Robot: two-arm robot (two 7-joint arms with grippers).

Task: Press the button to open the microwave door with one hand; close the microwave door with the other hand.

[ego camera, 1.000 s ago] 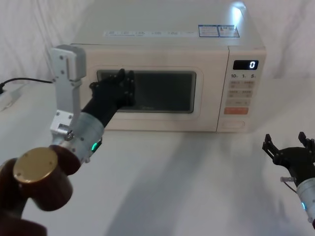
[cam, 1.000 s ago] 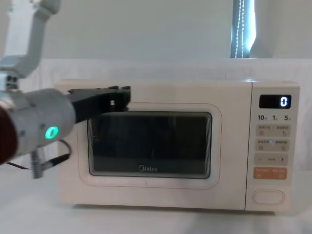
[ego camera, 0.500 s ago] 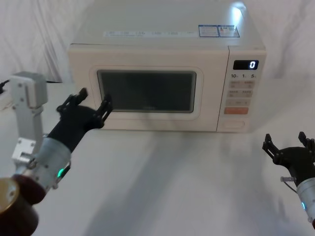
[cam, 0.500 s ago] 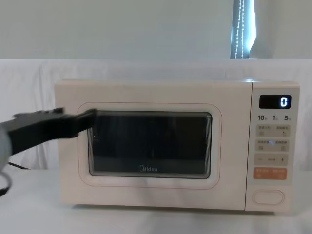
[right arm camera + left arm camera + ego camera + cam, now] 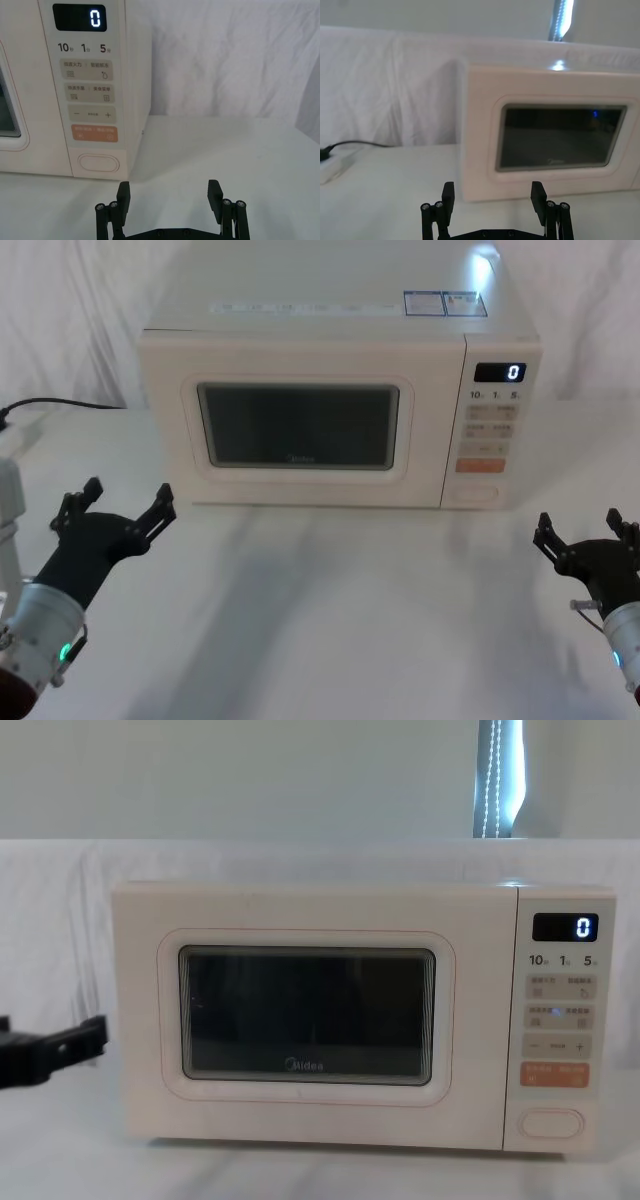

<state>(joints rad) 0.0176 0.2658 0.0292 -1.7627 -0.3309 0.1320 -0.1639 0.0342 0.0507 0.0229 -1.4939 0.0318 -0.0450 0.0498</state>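
Near the bench's (image 5: 330,620) front corners, the left tool (image 5: 112,515) and right tool (image 5: 588,536) are held with fingers spread apart. Farther back, the microwave door (image 5: 300,430) is seen shut, the button (image 5: 470,494) at its lower right; a black cable (image 5: 60,403) is laid at the far left edge.

surface: desk (image 5: 340,610) draped in white cloth | on it: cream microwave (image 5: 335,390) standing at the far middle, door shut, display reading 0 | far left: black cable (image 5: 60,403) running along the cloth to a white block (image 5: 332,170) at the edge | near part: bare cloth
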